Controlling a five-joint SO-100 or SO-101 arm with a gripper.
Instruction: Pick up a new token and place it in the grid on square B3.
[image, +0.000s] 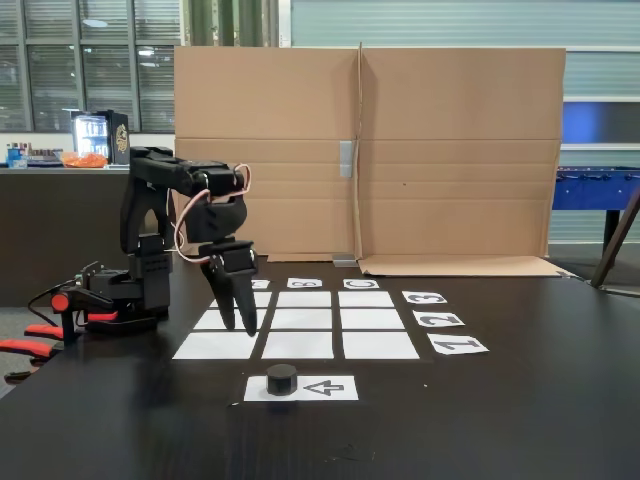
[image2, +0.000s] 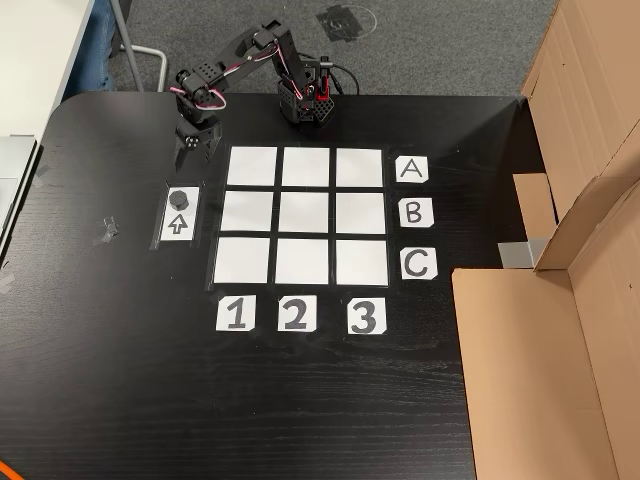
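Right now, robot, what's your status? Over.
Claw open, empty, beside the grid. Token waiting on arrow sheet. Square B3 bare, nothing blocking.

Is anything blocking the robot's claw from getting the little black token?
Nothing visible is. The token sits alone on the arrow sheet, and the gripper hangs just beyond it with only bare table between them. The grid lies off to the side.
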